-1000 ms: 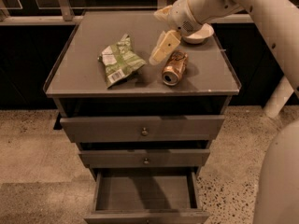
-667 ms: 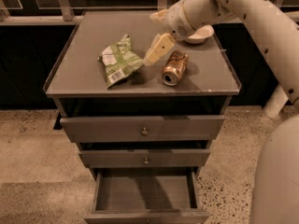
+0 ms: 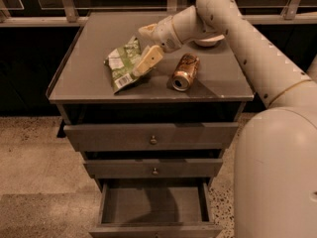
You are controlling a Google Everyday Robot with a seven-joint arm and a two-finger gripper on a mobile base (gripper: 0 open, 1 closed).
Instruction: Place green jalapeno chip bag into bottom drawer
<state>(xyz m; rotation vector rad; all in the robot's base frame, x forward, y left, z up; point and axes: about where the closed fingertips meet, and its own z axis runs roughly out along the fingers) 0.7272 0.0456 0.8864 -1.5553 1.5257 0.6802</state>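
Observation:
The green jalapeno chip bag (image 3: pixel 120 66) lies crumpled on the grey cabinet top (image 3: pixel 94 38), left of centre, barcode patch facing the front. My gripper (image 3: pixel 147 44) is at the bag's right edge, open, with one cream finger (image 3: pixel 149 60) resting over the bag's right side and the other finger above and behind it. The gripper holds nothing. The bottom drawer (image 3: pixel 154 229) is pulled out and open at the foot of the cabinet, and its inside looks empty.
A bronze-gold soda can (image 3: pixel 184 72) lies on its side right of the gripper. A white bowl (image 3: pixel 209 41) sits behind my arm at the back right. The two upper drawers (image 3: pixel 152 139) with round knobs are closed. My robot body fills the right side.
My gripper has moved left, away from the can, and now reaches over the right edge of the chip bag. The bag and can have not moved.

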